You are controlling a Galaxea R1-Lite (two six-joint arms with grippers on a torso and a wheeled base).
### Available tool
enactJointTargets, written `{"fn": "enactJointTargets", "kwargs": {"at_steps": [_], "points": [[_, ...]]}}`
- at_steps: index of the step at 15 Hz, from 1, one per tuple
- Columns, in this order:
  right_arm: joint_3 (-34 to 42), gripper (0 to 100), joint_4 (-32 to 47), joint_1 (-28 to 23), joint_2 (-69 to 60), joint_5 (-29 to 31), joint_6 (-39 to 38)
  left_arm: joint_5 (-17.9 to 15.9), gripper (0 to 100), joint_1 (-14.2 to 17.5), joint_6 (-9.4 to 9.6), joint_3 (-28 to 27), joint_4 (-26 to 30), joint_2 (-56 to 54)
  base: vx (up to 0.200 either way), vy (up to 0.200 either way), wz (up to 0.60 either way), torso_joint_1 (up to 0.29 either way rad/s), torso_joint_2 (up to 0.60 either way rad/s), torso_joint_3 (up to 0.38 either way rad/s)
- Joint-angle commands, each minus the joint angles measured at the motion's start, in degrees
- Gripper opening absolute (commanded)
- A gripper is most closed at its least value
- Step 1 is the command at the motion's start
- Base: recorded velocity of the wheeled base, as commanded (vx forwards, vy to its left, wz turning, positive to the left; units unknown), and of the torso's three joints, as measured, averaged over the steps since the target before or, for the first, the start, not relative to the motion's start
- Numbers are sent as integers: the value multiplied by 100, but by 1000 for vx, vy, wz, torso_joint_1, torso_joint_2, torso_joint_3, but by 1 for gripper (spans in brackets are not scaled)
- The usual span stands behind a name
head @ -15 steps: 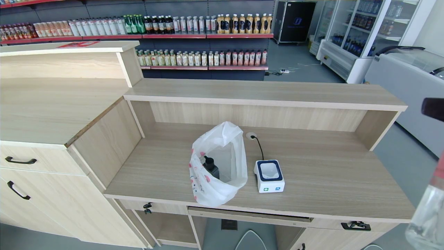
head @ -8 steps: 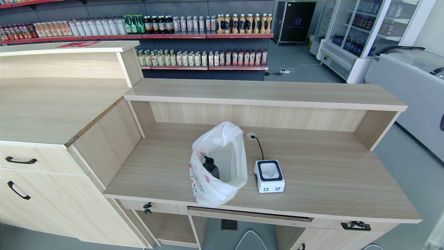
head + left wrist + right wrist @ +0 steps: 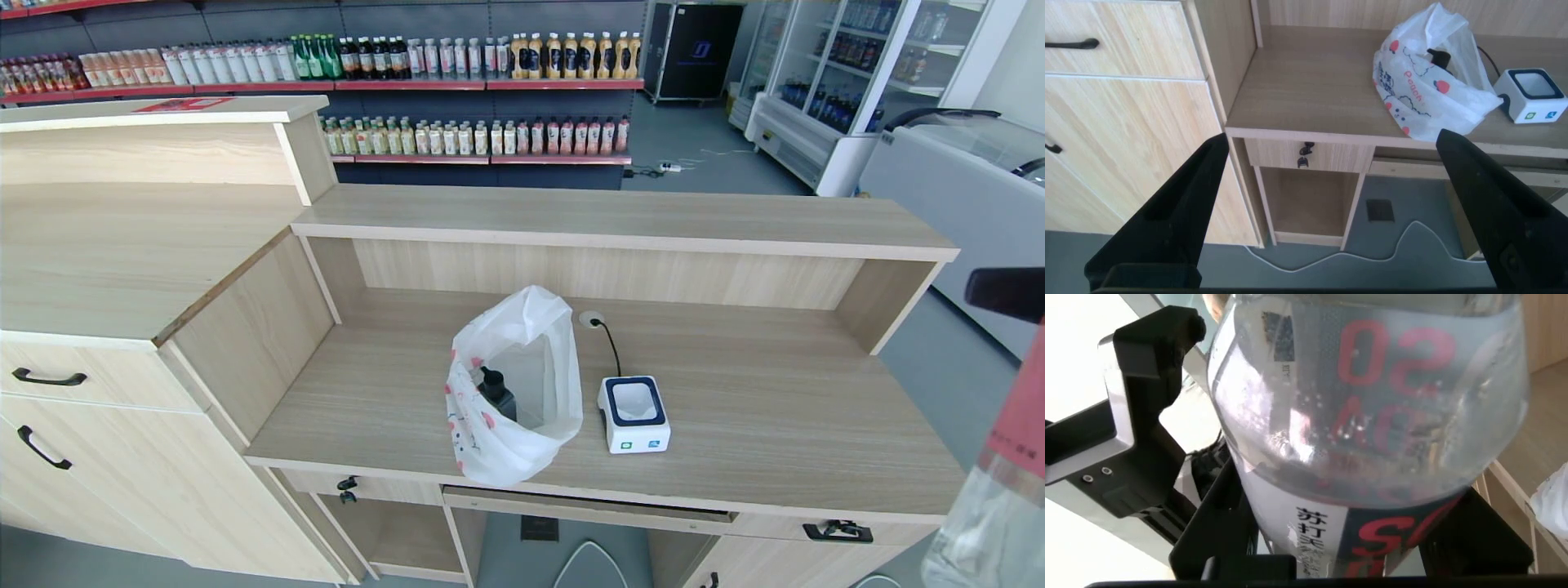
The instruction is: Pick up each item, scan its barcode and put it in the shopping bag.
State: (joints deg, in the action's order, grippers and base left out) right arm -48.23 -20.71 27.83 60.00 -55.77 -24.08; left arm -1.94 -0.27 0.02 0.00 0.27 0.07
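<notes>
Likely scan step: right tool (image 3: pixel 1339 547) clamps a clear bottle (image 3: pixel 1372 416); left tool (image 3: pixel 1331 140) gapes wide. Next, the barcode should face the scanner (image 3: pixel 633 412).

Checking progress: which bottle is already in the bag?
The dark bottle with the black top stands inside the shopping bag; the clear bottle is clamped in the right gripper.
</notes>
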Motion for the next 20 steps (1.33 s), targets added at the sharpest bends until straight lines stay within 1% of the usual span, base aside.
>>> {"fn": "enactJointTargets", "kwargs": {"at_steps": [1,8,9,10,11,12,13,14,16,17,18,19,20], "points": [[-20,0,-3,65,108,-13,8,0,100,0,-2,0,0,1,0,0,0,0,0,0],[-11,0,-3,65,38,-13,17,0,100,9,-2,0,0,1,0,0,0,0,0,0],[15,0,15,3,38,-13,96,0,100,0,6,0,0,1,0,0,0,0,0,0],[41,0,15,-208,99,-4,430,0,100,0,6,0,0,1,0,0,0,0,0,0],[59,0,23,-647,187,-13,914,0,100,0,6,0,0,1,0,0,0,0,0,0],[94,0,32,-885,258,5,1239,0,100,0,-2,0,0,1,0,0,0,0,0,0],[191,0,32,-1359,381,49,1775,0,100,0,-2,0,0,1,0,0,0,0,0,0],[498,0,23,-2555,521,58,2953,0,100,0,-2,0,0,1,0,0,0,0,0,0],[938,0,32,-3750,636,102,4174,0,100,0,-2,0,0,1,0,0,0,0,0,0],[1070,0,50,-4058,627,251,4332,0,100,0,-2,0,0,1,0,0,0,0,0,0],[1210,0,234,-4682,565,1148,4412,0,100,9,-2,0,0,1,0,0,0,0,0,0],[1228,0,498,-4831,539,1622,4412,0,100,0,-2,0,0,1,0,0,0,0,0,0],[1228,0,744,-4928,530,1921,4420,0,100,0,-2,0,0,1,0,0,0,0,0,0]]}}
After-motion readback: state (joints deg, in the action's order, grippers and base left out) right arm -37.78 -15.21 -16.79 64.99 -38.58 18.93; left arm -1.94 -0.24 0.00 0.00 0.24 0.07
